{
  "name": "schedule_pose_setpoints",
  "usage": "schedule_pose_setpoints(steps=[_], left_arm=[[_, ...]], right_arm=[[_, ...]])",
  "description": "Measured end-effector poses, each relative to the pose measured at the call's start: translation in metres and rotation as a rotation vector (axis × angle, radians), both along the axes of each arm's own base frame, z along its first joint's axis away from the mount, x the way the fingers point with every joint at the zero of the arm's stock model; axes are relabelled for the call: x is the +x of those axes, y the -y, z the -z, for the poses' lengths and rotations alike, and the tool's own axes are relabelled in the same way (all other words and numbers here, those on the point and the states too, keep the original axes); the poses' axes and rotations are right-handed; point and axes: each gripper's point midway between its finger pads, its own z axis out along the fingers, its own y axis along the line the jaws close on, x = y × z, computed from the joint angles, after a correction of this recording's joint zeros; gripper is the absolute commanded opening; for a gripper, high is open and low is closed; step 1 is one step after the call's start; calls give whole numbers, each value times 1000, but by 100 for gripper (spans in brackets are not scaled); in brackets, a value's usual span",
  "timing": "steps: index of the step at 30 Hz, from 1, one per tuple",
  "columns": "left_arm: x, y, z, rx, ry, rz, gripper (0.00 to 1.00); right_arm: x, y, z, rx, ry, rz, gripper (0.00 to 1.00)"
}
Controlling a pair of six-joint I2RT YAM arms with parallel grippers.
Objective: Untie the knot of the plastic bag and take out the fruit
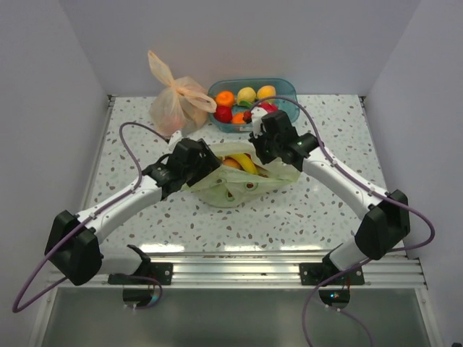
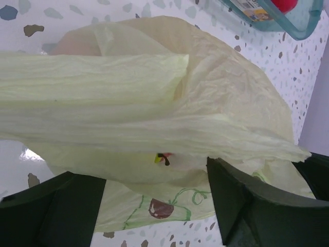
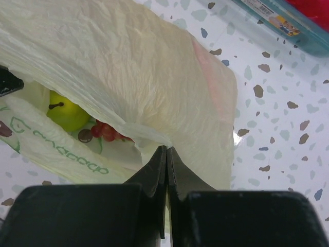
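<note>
Speckled terrazzo table [image 1: 325, 210], plain white walls on three sides. Plastic bag [image 1: 235, 189], pale green and crinkled, lies at mid-table between the two arms, its mouth facing upward. Fruit [image 1: 242, 163] shows inside from the top view: yellow banana [image 1: 246, 162] with a pink-orange peach [image 1: 230, 164] just beside it. Right wrist view looks under a lifted flap of film and adds a yellow-green stemmed fruit [image 3: 67, 114] and a dark red cluster [image 3: 105, 131], both resting on the bag's lower layer. Right gripper [image 3: 166, 150] is at the bag's rear right edge, jaws pressed tight together, a fold of the film running into the tips and pinched there. Left gripper [image 2: 144, 180] is at the bag's left edge, its fingers [image 2: 247, 206] spread wide apart; a broad band of green film stretches across above them, not clamped. Brown round printed mark [image 2: 160, 208] is visible on the film low between those fingers. Peach-orange bag [image 1: 173, 105] stands at rear left, ears tied. Blue basket [image 1: 288, 85] sits just right of it at the rear, holding orange, yellow and red pieces. Both are apart from the green bag.
</note>
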Motion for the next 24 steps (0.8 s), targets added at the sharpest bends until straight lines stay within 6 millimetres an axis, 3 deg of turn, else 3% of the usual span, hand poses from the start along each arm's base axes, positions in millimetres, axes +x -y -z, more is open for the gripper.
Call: schedule_pose_setpoints(steps=[1, 3, 4, 6, 11, 15, 19, 21, 22, 23, 24], left_arm=[[1, -1, 4, 6, -6, -9, 71], [1, -3, 14, 28, -23, -15, 62], [0, -5, 20, 43, -33, -14, 49], [-7, -11, 35, 79, -54, -3, 36], [-40, -37, 71, 179, -119, 40, 20], [-60, -61, 87, 224, -138, 62, 4], [-66, -87, 98, 202, -158, 37, 1], [-65, -90, 96, 185, -148, 50, 2], [-64, -89, 94, 180, -142, 66, 3], [-64, -88, 93, 177, -138, 87, 3], [-64, -86, 92, 171, -138, 102, 4]], right_arm=[[0, 0, 2, 0, -4, 2, 0], [0, 2, 4, 2, -12, 10, 0], [1, 4, 5, 7, -17, 22, 0], [9, 12, 7, 30, -32, 61, 0], [51, 53, 28, 85, -104, 264, 0], [84, 79, 46, 135, -163, 412, 0], [104, 91, 61, 171, -219, 500, 0], [102, 86, 64, 180, -241, 492, 11], [101, 83, 64, 180, -246, 483, 23], [99, 80, 61, 185, -245, 474, 44], [97, 77, 58, 194, -245, 468, 56]])
